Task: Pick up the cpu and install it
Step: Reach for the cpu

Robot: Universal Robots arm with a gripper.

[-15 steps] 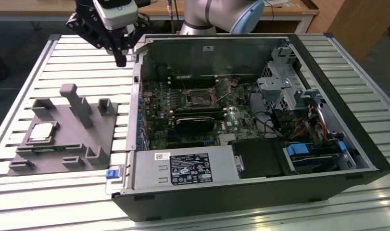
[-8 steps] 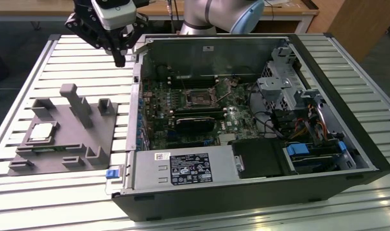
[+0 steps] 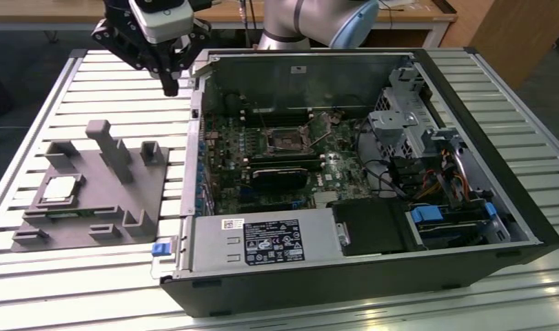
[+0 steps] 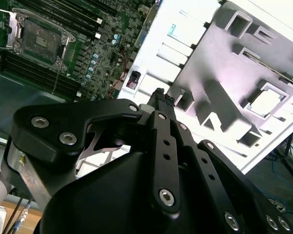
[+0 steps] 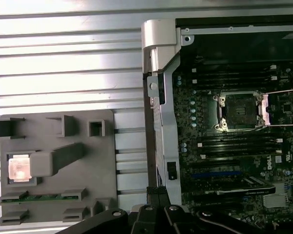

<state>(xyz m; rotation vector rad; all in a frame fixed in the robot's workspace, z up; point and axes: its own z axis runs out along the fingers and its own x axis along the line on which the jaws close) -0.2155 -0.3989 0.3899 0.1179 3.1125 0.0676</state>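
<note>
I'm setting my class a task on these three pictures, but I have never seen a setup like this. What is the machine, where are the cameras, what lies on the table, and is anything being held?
The machine is one robot arm ending in a black claw. The exterior view comes from a camera standing off the arm. Both wrist views come from cameras riding on the arm near the claw. On the slatted metal table lie an opened computer case, with its motherboard socket exposed, and a grey fixture plate. The cpu, a small silver square, sits in a pocket of that plate. The claw is shut and holds nothing. It hangs by the case's edge, apart from the cpu.
</note>
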